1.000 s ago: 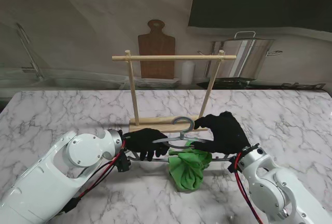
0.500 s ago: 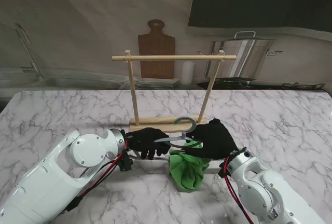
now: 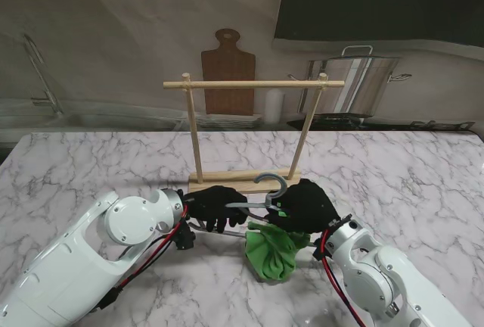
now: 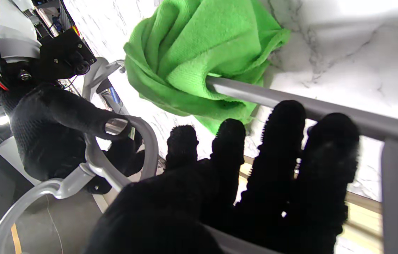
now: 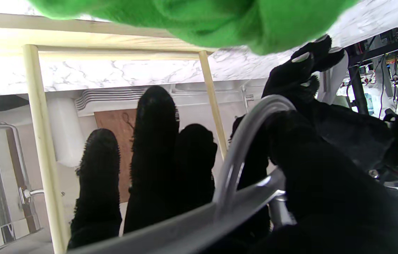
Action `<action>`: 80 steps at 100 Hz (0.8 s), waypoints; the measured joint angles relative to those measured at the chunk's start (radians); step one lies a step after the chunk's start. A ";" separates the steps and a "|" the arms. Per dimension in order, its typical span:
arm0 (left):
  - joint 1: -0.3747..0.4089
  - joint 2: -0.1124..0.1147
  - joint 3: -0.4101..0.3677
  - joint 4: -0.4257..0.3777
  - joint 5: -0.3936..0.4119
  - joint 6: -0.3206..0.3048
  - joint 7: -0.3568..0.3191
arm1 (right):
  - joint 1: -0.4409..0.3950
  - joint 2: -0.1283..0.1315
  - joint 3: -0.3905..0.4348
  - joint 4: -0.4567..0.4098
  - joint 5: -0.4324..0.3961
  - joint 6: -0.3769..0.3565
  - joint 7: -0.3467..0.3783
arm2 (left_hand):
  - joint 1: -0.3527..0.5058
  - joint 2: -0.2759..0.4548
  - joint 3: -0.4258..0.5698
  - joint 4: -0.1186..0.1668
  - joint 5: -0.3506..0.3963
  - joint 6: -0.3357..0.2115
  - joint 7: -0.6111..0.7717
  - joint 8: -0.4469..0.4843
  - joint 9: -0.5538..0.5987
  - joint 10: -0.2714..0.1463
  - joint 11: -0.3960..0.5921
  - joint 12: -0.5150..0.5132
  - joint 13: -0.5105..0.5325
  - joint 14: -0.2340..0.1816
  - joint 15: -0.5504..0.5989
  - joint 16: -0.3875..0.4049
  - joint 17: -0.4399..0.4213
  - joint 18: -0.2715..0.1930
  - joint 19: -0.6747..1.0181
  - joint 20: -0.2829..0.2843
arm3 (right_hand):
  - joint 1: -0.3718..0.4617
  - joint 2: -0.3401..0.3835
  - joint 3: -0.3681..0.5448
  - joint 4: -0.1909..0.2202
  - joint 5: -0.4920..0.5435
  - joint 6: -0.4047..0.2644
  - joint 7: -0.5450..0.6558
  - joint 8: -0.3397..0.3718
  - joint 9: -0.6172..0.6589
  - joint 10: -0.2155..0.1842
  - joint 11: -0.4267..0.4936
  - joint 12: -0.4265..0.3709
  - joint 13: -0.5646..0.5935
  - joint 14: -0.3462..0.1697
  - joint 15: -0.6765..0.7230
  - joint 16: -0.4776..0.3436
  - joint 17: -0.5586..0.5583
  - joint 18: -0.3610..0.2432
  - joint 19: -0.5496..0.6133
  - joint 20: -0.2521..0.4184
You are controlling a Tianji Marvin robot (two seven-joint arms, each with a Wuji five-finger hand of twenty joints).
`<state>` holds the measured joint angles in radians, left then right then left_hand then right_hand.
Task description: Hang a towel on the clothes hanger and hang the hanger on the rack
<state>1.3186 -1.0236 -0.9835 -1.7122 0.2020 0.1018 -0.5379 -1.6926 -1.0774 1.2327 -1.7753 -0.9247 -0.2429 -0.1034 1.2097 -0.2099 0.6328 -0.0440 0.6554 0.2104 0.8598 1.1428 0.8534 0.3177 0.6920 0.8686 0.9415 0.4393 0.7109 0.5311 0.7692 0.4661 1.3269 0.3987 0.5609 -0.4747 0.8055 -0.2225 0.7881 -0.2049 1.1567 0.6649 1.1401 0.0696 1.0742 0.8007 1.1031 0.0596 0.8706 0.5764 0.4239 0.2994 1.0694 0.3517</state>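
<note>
A crumpled bright-green cloth towel (image 3: 273, 249) droops in thick folds from the lower bar of the grey plastic clothes hanger (image 3: 261, 200). My left hand (image 3: 214, 207) and right hand (image 3: 304, 205) each clamp fingers on that hanger, just nearer me than the pale wooden rack (image 3: 249, 134) on the marble surface (image 3: 91, 164).

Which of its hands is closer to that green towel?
The right hand: it is right over the green towel, at the hanger. The left hand grips the hanger's other end, off to the towel's left.
</note>
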 measured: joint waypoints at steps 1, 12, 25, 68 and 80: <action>0.000 0.000 0.000 0.000 0.001 0.000 0.001 | 0.000 0.000 0.000 0.001 -0.002 -0.002 -0.003 | 0.000 0.000 0.000 0.000 0.000 0.000 0.000 0.000 0.000 0.000 0.000 0.000 0.000 0.000 0.000 0.000 0.000 0.000 0.000 0.000 | 0.000 -0.004 0.008 0.000 -0.003 0.005 0.000 0.000 0.003 0.000 0.006 0.000 0.007 0.001 0.004 0.000 0.010 0.000 0.006 0.000; 0.004 -0.006 0.000 0.000 0.019 -0.004 0.032 | 0.003 0.000 0.003 0.012 -0.015 -0.021 -0.034 | 0.000 -0.001 -0.004 0.002 0.000 -0.001 -0.028 -0.040 0.000 -0.004 -0.027 -0.026 -0.004 0.000 0.000 0.008 -0.022 -0.003 0.023 0.000 | 0.013 -0.050 0.050 -0.011 0.029 0.039 -0.015 -0.012 0.048 0.010 0.033 0.000 0.077 0.015 0.042 0.022 0.093 -0.010 0.047 0.000; 0.010 -0.013 0.000 0.000 0.036 -0.011 0.062 | 0.005 -0.001 0.007 0.026 -0.049 -0.041 -0.082 | 0.012 -0.001 -0.075 0.009 0.000 -0.001 -0.202 -0.200 0.000 -0.022 -0.151 -0.072 -0.098 -0.001 -0.015 0.025 -0.162 -0.020 0.053 0.023 | 0.014 -0.091 0.095 -0.020 0.043 0.057 -0.027 -0.029 0.071 0.016 0.061 0.000 0.124 0.024 0.071 0.041 0.165 -0.010 0.085 0.000; 0.014 -0.027 0.001 0.033 0.066 -0.101 0.124 | 0.007 -0.002 0.017 0.037 -0.032 -0.021 -0.090 | -0.073 0.052 -0.655 0.011 -0.193 0.060 -0.712 -0.572 -0.419 -0.003 -0.626 -0.548 -0.470 -0.097 -0.240 0.014 -0.621 -0.151 0.041 -0.003 | 0.016 -0.181 0.142 -0.032 0.129 0.105 -0.026 -0.064 0.115 0.067 0.140 0.017 0.148 0.080 0.346 0.148 0.326 -0.010 0.204 0.049; 0.013 -0.029 0.002 0.038 0.075 -0.107 0.138 | 0.008 -0.006 0.011 0.041 -0.013 0.007 -0.094 | -0.153 0.098 -0.665 0.011 -0.247 0.070 -0.754 -0.614 -0.497 -0.003 -0.659 -0.598 -0.600 -0.060 -0.461 -0.115 -0.659 -0.162 0.041 -0.041 | 0.016 -0.189 0.155 -0.041 0.152 0.119 -0.022 -0.062 0.139 0.075 0.156 0.000 0.158 0.090 0.421 0.172 0.364 -0.003 0.232 0.066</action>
<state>1.3317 -1.0530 -0.9812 -1.6745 0.2769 -0.0053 -0.4003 -1.6848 -1.0831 1.2435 -1.7343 -0.9376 -0.2359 -0.1970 1.0572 -0.1114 -0.0321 -0.0332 0.4089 0.2804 0.1055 0.5292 0.3560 0.3143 0.0327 0.2710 0.3411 0.3792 0.2497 0.4159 0.1106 0.3039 1.3675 0.3573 0.5766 -0.6636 0.9607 -0.2637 0.9396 -0.0862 1.1350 0.6030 1.2794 0.1442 1.2306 0.8011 1.2607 0.1500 1.2917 0.7481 0.7877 0.2968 1.3017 0.4177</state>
